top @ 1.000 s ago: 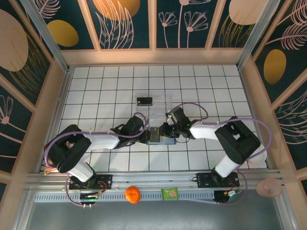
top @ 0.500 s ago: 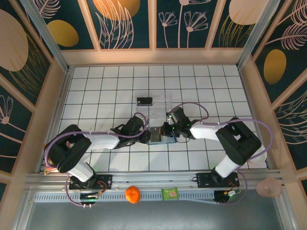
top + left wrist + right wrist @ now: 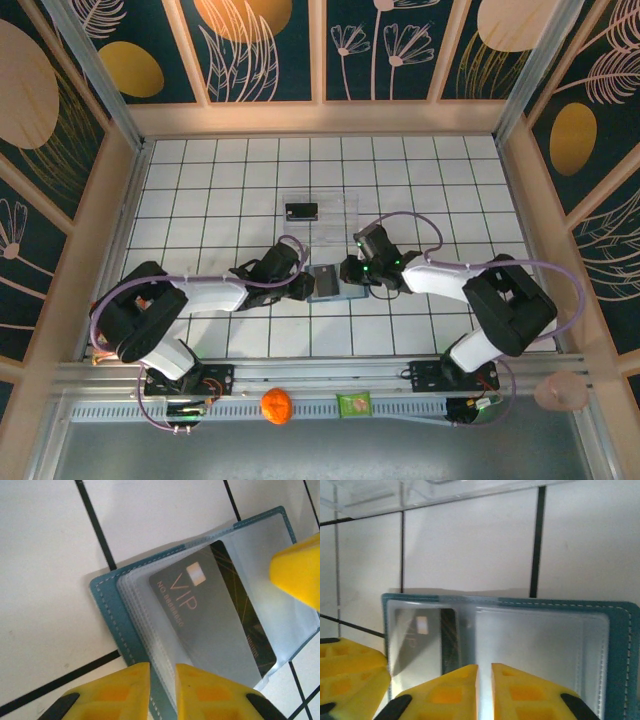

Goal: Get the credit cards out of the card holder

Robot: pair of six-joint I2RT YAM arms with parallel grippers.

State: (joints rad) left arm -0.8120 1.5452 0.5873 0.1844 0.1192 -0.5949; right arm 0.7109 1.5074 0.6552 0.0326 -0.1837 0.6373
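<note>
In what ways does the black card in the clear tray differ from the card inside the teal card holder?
Place: the black card lies in the clear tray; the VIP card sits in the card holder.
Cover: the black card lies bare; the VIP card is under a clear sleeve.
Look: the black card is too small for detail; the VIP card shows pale lettering.
Both are small, dark, flat rectangles.

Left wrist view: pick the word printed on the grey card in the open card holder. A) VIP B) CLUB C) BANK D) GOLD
A: the grey card, tucked under a clear sleeve of the teal card holder, reads VIP beside a small pale chip.
</note>
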